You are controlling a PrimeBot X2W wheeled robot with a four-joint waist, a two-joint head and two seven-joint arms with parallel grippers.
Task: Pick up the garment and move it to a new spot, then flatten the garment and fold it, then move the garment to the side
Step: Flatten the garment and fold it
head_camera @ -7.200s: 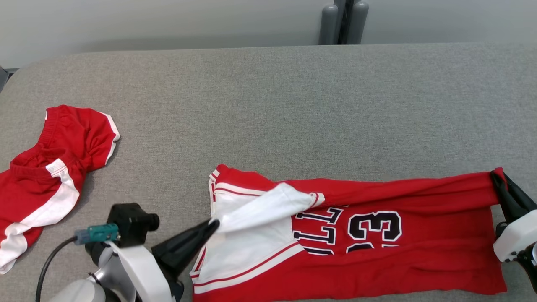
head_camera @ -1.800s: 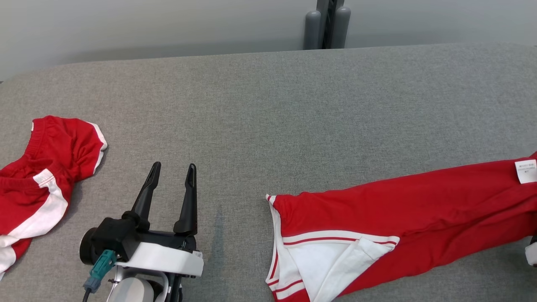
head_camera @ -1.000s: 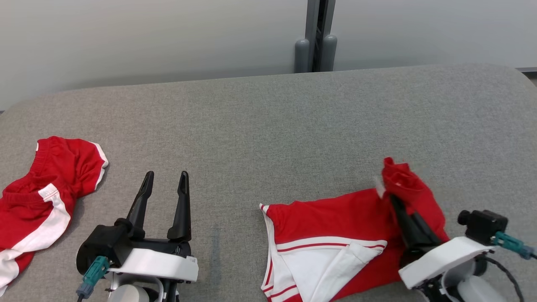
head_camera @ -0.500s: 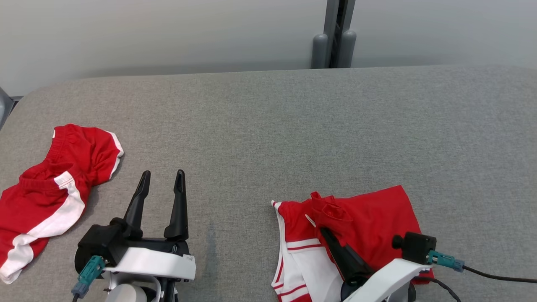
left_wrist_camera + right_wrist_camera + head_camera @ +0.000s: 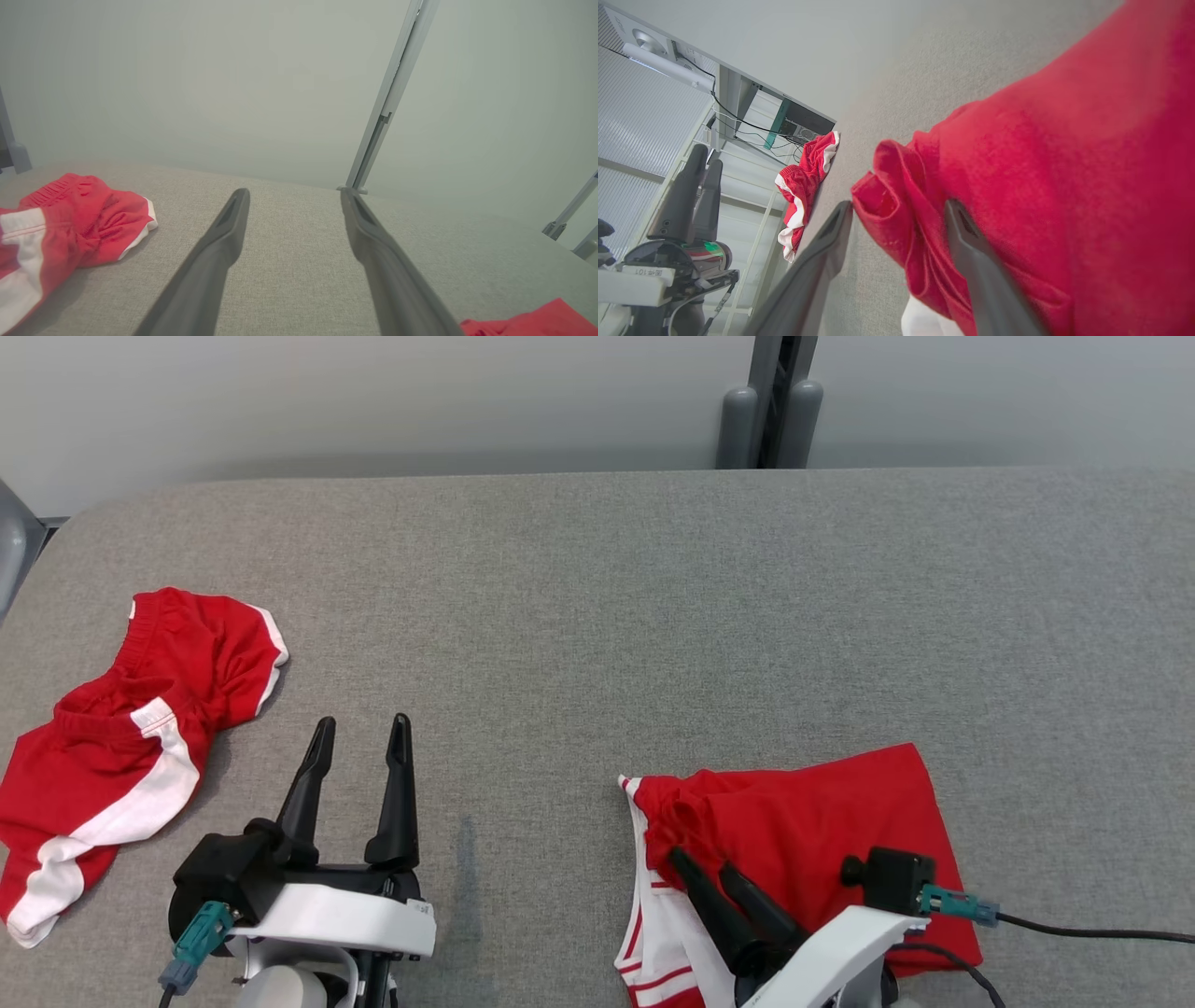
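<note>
A: My right gripper (image 5: 702,866), low in the frame's middle, has its fingers spread around a bunched edge of the garment (image 5: 812,812).
B: Where's it lying?
A: Lower right, folded. My left gripper (image 5: 362,723), lower left, gapes empty.

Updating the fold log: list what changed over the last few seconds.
The right end effector carried the jersey's free end leftward over the rest, folding it, then opened and let go. The left end effector let go of the jersey and parked open; the shorts stayed put.
</note>
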